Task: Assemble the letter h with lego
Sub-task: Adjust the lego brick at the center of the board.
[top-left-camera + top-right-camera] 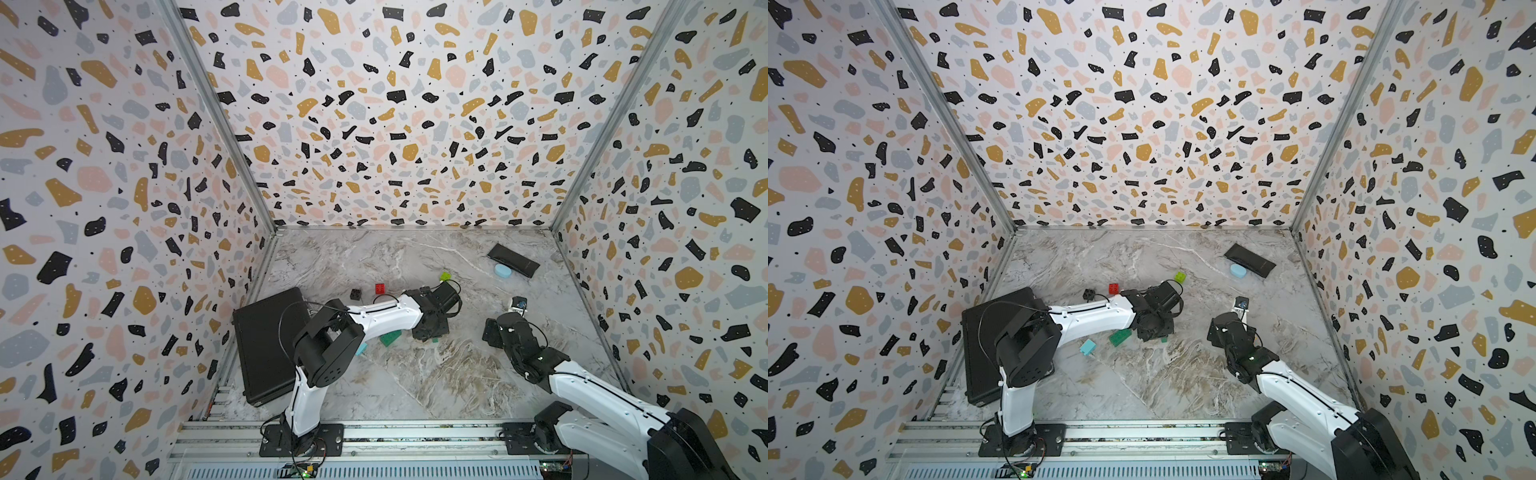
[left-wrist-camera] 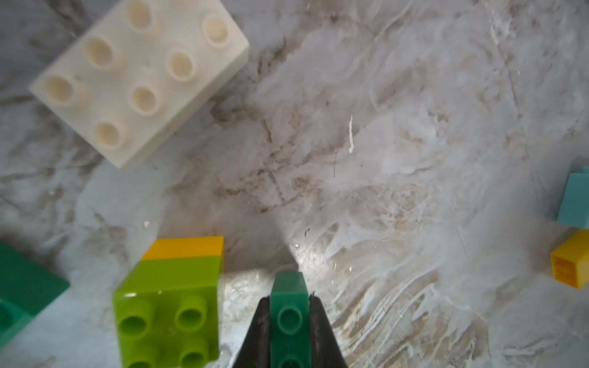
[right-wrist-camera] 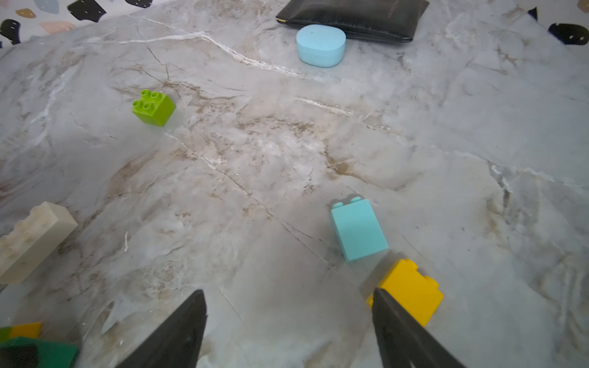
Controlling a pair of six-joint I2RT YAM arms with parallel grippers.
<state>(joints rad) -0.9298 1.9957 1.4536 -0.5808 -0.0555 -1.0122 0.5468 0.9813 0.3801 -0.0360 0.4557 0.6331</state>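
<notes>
I'm looking at a marble tabletop (image 1: 415, 374) walled in terrazzo print. From the left lie a black case (image 1: 266, 340), a black brick (image 1: 355, 294), a red brick (image 1: 380, 288) and a long dark green brick (image 1: 390, 338). My left gripper (image 2: 289, 301) is clamped tight on a narrow dark green brick (image 2: 288, 283), with a lime-on-yellow stack (image 2: 172, 302) just beside it. My right gripper (image 3: 288, 291) stands wide apart and empty. A yellow brick (image 3: 411, 293) sits just beside one finger, and a light blue brick (image 3: 358, 229) lies just beyond.

Terrazzo-patterned walls (image 1: 395, 104) enclose a grey-brown marbled floor (image 1: 415, 374); aluminium rails (image 1: 374, 432) in front.
</notes>
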